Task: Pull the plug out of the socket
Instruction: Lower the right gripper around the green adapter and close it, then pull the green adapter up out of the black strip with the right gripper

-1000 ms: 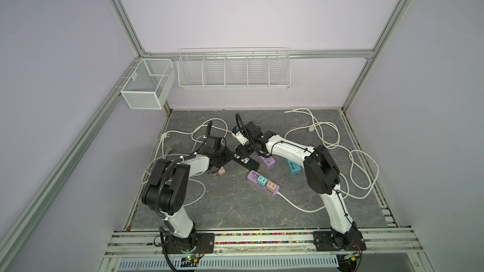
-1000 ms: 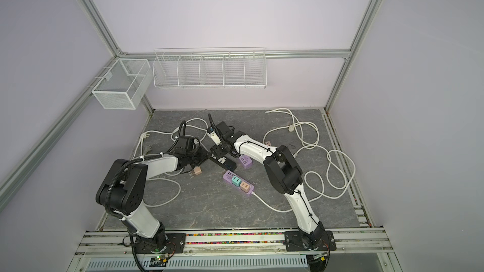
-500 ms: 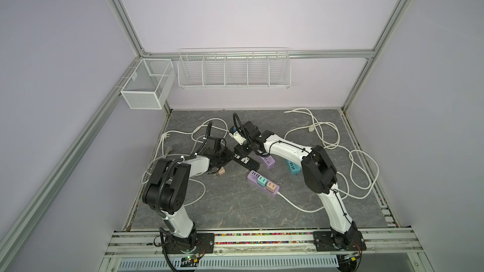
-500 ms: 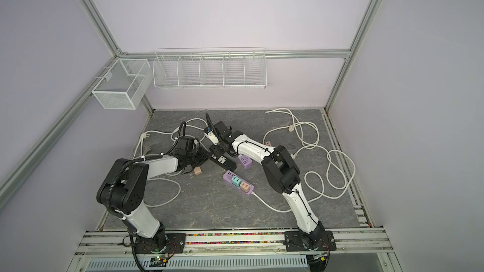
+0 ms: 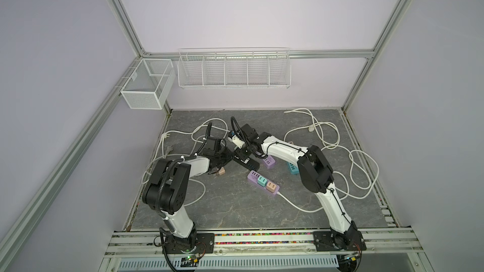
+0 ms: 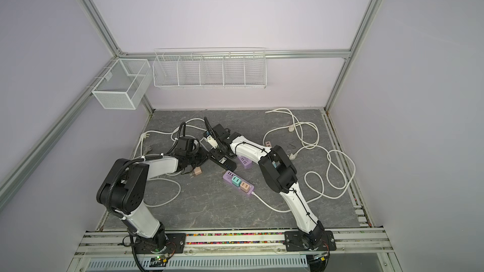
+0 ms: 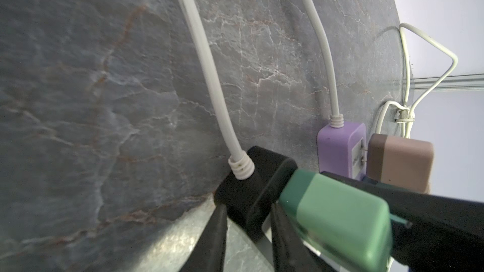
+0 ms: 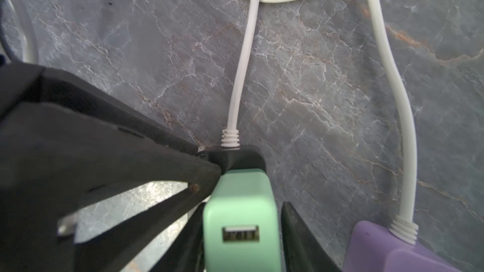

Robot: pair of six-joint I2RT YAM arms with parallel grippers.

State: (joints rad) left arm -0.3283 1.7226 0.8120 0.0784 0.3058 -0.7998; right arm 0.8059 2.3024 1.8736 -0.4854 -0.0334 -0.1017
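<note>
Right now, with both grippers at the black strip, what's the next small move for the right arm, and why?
Probably finish closing the right gripper on the green plug before pulling. Its fingers flank the plug, but a firm grip isn't clear, and one side seems to show a sliver of gap. The left gripper is at the side of the black power strip, not clamped on it.

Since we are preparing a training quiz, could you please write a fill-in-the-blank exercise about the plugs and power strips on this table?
1. The mint-green cube plug sits in a plastic socket strip coloured ___.
2. The ribbed cable entering that strip is ___.
3. The brown block adapter is plugged into a neighbouring power strip coloured ___.
4. The right claw straddles the green plug, whose face shows one ___ port.

Missing words: black; white; purple; USB.
</note>
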